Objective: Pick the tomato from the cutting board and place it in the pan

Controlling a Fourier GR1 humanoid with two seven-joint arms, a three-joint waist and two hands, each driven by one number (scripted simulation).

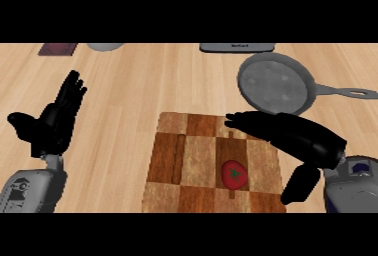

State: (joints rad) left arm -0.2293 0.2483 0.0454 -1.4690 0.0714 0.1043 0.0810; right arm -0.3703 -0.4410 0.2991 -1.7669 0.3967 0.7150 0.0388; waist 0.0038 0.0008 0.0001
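Pale wooden countertop fills the head view, its planks running across the whole scene. On it, low and right of centre, lies a checkered cutting board of dark and light wood squares. The tomato, red with a green stem mark, sits on the board's lower right part, on a dark square.

Just above and to the right of the tomato hangs the right hand, its fingers stretched out leftward over the board's upper right corner, thumb pointing down beside the board's right edge; the hand is unclenched and holds nothing.

Beyond the board's upper right corner rests the grey pan, round, with its handle pointing right. It is near the right hand's fingers.

Well apart on the left, the left hand rests with fingers straight and pointing up, carrying nothing.

Along the far edge sit a dark red object, a grey rounded object and a grey flat device, each partly cut off.
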